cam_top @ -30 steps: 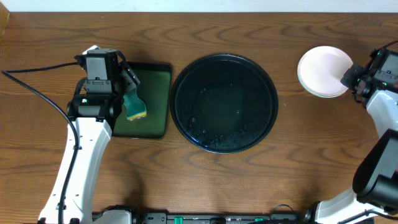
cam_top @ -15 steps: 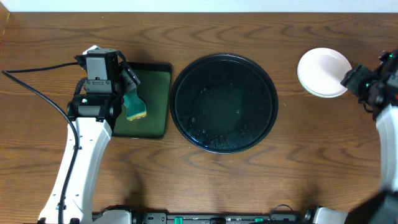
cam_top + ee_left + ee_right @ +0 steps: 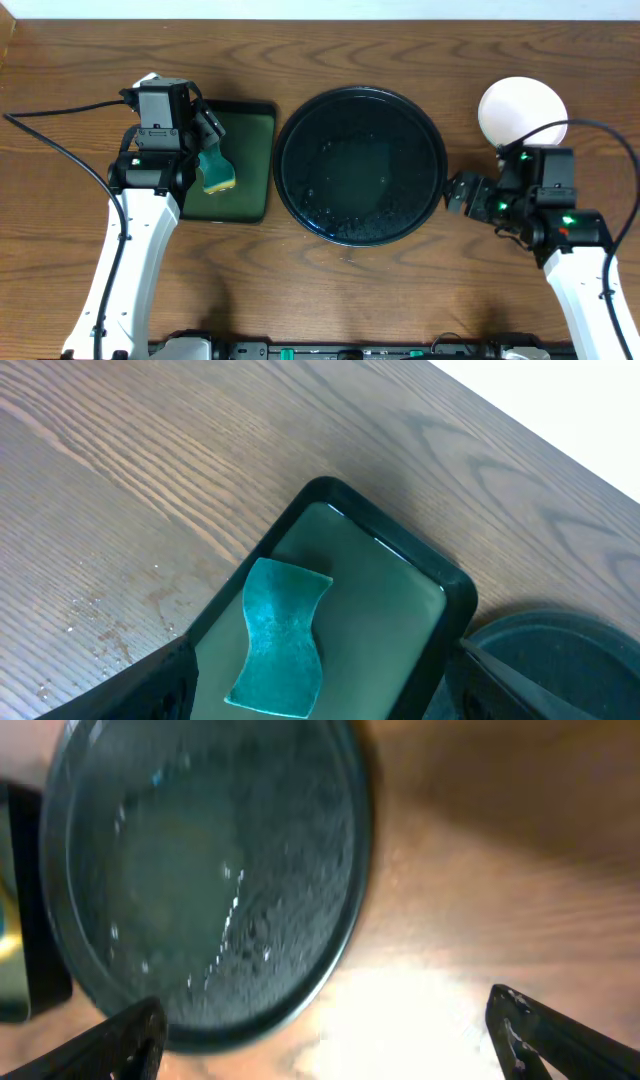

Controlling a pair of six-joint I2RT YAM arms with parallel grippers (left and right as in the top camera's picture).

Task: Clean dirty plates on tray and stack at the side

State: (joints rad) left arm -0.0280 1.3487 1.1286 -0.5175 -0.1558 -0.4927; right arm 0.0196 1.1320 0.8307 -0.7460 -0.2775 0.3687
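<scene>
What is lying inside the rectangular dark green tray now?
A teal sponge with a yellow side lies in the green tray. In the overhead view the left arm covers the tray's left edge, so that strip cannot be seen there.

The brown wooden counter [image 3: 330, 290] holds a big round black tray [image 3: 360, 120] in the middle. A green tray [image 3: 250, 150] sits just beside it on the left. A white plate [image 3: 520, 112] sits near its right, and the left arm's black cable loops above the counter at far left.
</scene>
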